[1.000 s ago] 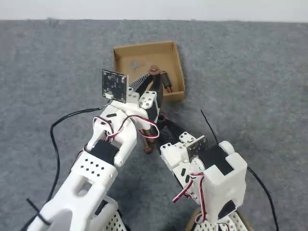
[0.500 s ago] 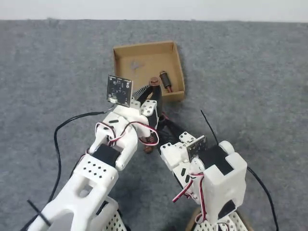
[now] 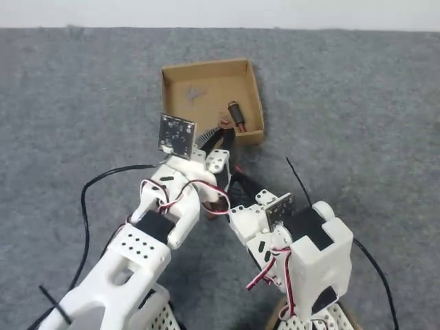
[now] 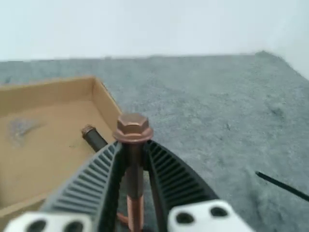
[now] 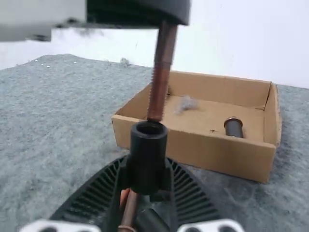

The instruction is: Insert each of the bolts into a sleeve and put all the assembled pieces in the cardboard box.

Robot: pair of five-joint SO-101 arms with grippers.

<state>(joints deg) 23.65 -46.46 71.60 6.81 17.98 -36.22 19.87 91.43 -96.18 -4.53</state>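
At six o'clock of the cardboard box point(image 3: 206, 88), the left hand point(image 4: 133, 147) is gripping a bolt point(image 4: 132, 126) upright. The right hand point(image 5: 145, 166) is clamping a sleeve point(image 5: 147, 145) under its tip.

Bright, even and diffuse, seemingly from overhead. Soft, faint shadows on the grey carpet point(image 3: 357, 124) just beneath the 2 arms. Dull sheen on the head of the bolt point(image 4: 132, 126) in the left gripper point(image 4: 133, 152); faint highlight on the sleeve point(image 5: 147, 140) rim in the right gripper point(image 5: 145, 174). Pale, washed-out wall point(image 4: 145, 24) beyond.
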